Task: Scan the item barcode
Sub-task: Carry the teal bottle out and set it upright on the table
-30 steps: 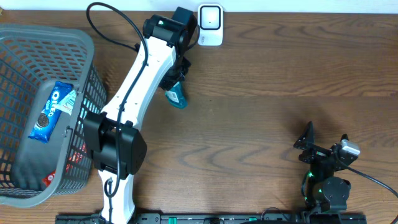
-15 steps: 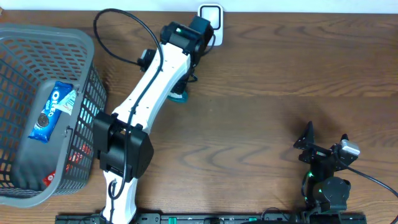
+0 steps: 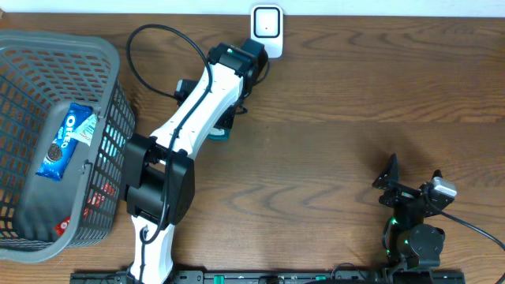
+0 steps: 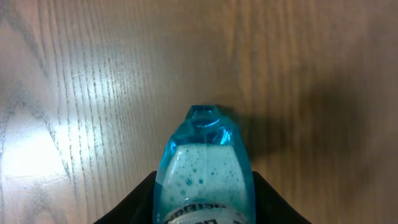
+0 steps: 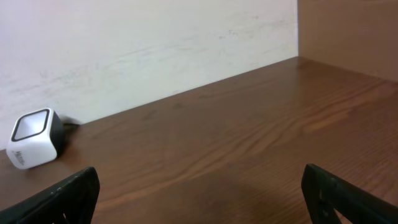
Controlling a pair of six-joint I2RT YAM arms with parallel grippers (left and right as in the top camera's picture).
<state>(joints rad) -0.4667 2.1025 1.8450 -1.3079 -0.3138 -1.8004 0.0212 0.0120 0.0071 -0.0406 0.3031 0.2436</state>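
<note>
Where the overhead view looks down, the left arm (image 3: 197, 102) points toward the white scanner (image 3: 267, 21) at top centre, a teal sliver of the bottle (image 3: 223, 133) showing beneath it. Left wrist: the left hand (image 4: 204, 202) clamps the bottle at bottom centre; liquid-filled smooth plastic, likely slippery and sloshing, best gripped across its flat body. Right wrist: the right hand (image 5: 199, 199) gapes wide, empty.

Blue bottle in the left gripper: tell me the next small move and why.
Probably open the left gripper and let go of the blue bottle: the left arm has lowered it toward the table.
</note>
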